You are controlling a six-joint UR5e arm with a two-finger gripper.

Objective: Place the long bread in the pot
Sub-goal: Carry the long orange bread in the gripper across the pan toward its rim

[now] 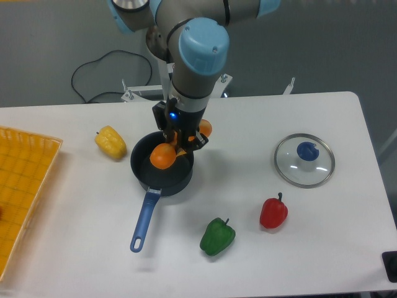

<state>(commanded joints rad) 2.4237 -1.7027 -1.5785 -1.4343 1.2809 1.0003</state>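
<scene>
The long bread (pixel 163 156) is a glossy orange loaf held at a slant. Its lower left end is in the air above the pot and its upper right end (pixel 205 128) sticks out behind the gripper, above the pot's far rim. The pot (pixel 174 184) is a dark round saucepan at the table's middle left, with a blue handle (pixel 144 221) pointing toward the front. My gripper (pixel 183 140) points down over the pot's far right side and is shut on the middle of the bread. The grip point is hidden by the fingers.
A yellow bell pepper (pixel 110 142) lies just left of the pot. A glass lid with a blue knob (pixel 304 160) lies to the right. A red pepper (pixel 273 213) and a green pepper (pixel 218 236) sit in front. A yellow mesh tray (pixel 22 186) is at the left edge.
</scene>
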